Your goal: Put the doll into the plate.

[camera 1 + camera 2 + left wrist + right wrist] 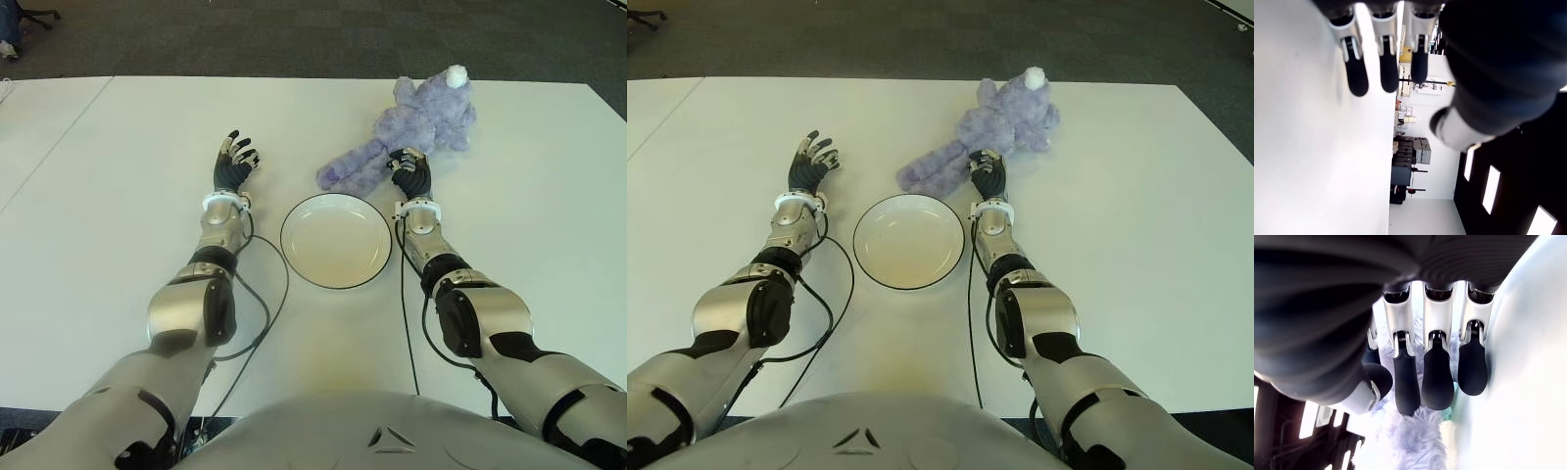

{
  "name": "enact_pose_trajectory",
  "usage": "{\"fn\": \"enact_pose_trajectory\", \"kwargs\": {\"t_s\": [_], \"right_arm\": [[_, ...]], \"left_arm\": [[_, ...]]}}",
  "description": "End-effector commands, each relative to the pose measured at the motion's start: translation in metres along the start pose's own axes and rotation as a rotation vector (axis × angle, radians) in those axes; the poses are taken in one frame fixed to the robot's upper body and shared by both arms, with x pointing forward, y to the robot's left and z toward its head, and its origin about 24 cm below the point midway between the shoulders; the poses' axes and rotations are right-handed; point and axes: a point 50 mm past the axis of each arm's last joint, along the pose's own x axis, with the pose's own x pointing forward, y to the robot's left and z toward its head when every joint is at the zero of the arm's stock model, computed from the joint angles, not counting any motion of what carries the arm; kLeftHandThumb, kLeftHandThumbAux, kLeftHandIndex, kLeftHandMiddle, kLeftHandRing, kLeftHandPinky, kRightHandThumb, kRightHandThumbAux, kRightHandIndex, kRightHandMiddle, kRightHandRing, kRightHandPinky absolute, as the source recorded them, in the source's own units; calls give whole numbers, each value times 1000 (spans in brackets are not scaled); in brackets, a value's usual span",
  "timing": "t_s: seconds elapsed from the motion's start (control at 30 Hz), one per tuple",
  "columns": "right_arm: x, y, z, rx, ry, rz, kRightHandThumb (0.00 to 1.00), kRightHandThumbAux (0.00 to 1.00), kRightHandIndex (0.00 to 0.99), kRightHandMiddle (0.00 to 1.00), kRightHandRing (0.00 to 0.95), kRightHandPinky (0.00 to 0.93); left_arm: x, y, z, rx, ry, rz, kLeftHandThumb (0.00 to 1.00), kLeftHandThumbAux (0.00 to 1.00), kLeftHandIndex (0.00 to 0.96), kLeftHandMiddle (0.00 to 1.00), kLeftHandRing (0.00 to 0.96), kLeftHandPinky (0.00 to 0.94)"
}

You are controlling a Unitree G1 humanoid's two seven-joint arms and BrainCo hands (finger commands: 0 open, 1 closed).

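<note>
A purple plush doll [421,122] lies on the white table [118,196] at the far right, its legs stretched toward the middle. My right hand [409,168] is at the doll's near side, its fingers [1437,382] loosely bent over the fur [1415,440] without closing on it. An empty white plate [336,240] sits between my forearms, just left of the right wrist. Left of the plate is my left hand [235,162], with its fingers [1383,73] spread and holding nothing.
Black cables [269,294] trail along both forearms on the table beside the plate. Dark carpet [294,34] begins past the table's far edge. A seam [59,147] marks another table top at the left.
</note>
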Motion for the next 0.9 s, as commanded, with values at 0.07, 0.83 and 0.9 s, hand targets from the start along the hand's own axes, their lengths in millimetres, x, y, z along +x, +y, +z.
{"fn": "enact_pose_trajectory", "kwargs": {"t_s": [0.07,0.83,0.9], "right_arm": [[-55,5,-90,-106,502,67,673,739,401,323,325,274],[-16,2,-38,22,249,-26,678,739,397,309,330,349],[-15,3,-35,34,236,-31,677,739,397,310,332,349]], "left_arm": [[-39,3,-79,-39,342,7,368,828,83,175,211,261],[-40,4,-80,-47,349,3,428,819,111,177,208,263],[-39,4,-80,-47,350,3,431,824,116,179,208,265]]}}
